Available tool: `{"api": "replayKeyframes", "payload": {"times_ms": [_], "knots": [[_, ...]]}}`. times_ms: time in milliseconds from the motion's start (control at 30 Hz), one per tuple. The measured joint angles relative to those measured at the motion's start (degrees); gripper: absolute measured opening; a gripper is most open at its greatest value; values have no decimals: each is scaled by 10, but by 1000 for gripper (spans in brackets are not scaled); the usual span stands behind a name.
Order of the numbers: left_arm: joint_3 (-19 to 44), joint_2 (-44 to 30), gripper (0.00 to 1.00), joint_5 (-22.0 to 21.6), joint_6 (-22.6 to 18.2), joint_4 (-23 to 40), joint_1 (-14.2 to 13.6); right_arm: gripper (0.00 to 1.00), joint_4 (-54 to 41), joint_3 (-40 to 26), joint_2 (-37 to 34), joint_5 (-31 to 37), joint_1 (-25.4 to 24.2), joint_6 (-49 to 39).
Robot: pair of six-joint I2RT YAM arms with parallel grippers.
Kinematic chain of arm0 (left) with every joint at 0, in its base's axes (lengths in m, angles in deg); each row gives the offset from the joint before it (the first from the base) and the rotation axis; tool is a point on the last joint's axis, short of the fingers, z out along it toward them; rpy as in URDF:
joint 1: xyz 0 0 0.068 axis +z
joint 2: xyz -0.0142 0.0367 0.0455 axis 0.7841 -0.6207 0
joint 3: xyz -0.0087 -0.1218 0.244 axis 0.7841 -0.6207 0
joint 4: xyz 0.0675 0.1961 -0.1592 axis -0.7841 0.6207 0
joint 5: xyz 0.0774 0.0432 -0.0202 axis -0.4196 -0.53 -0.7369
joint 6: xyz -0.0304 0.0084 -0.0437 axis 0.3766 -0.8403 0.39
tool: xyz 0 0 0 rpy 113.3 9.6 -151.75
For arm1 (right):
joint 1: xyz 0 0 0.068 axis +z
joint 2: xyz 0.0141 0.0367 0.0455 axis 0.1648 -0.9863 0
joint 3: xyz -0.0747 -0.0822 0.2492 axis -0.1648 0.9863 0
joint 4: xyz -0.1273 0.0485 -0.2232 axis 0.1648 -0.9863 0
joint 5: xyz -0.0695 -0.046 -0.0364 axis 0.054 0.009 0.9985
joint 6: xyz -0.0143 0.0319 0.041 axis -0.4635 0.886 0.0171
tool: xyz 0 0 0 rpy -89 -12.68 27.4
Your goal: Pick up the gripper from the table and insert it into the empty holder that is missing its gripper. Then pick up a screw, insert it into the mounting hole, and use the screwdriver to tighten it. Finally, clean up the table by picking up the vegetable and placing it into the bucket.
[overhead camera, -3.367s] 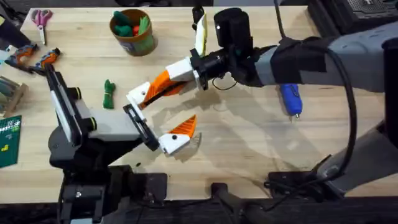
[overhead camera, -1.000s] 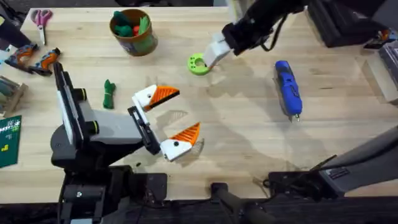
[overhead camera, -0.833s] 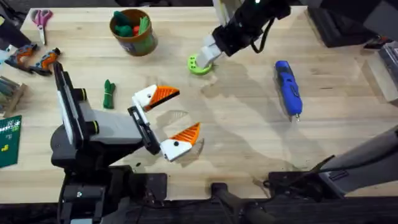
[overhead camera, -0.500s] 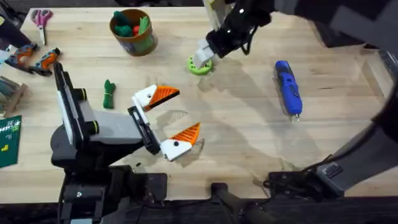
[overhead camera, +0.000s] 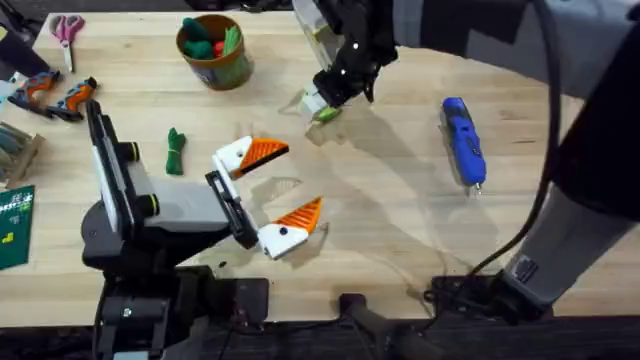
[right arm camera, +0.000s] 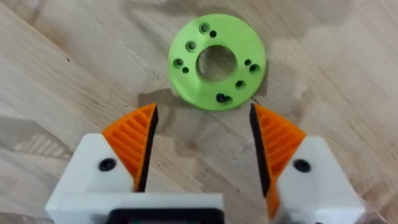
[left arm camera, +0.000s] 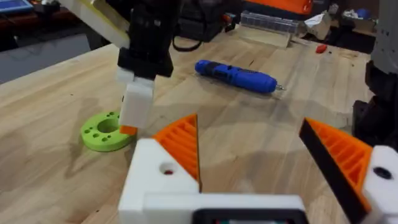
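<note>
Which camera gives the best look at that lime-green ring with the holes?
The right wrist view: the green ring lies whole, seen from above. The left wrist view shows it low and partly covered by the right gripper; overhead, the arm hides most of it.

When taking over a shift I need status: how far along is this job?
Still under way; left gripper and right gripper show orange tips on every finger. In hand: the right gripper, open and empty, hovers over the green ring. Left: screw fastening, since the screwdriver lies untouched; the vegetable lies outside the bucket.
</note>
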Motion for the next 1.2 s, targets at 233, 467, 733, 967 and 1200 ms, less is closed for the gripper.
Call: {"api": "replayKeyframes", "payload": {"times_ms": [233, 467, 733, 967, 1200], "knots": [[0, 0, 985, 0, 0, 0, 0, 805, 6, 0, -6, 0, 0, 0], [0, 0, 987, 0, 0, 0, 0, 803, 13, 0, -13, 0, 2, 0], [0, 0, 987, 0, 0, 0, 0, 696, 17, 0, -30, 2, 6, 0], [0, 0, 987, 0, 0, 0, 0, 636, 23, 0, -30, 2, 6, 0], [0, 0, 987, 0, 0, 0, 0, 640, 37, 0, -30, 2, 6, 0]]}}
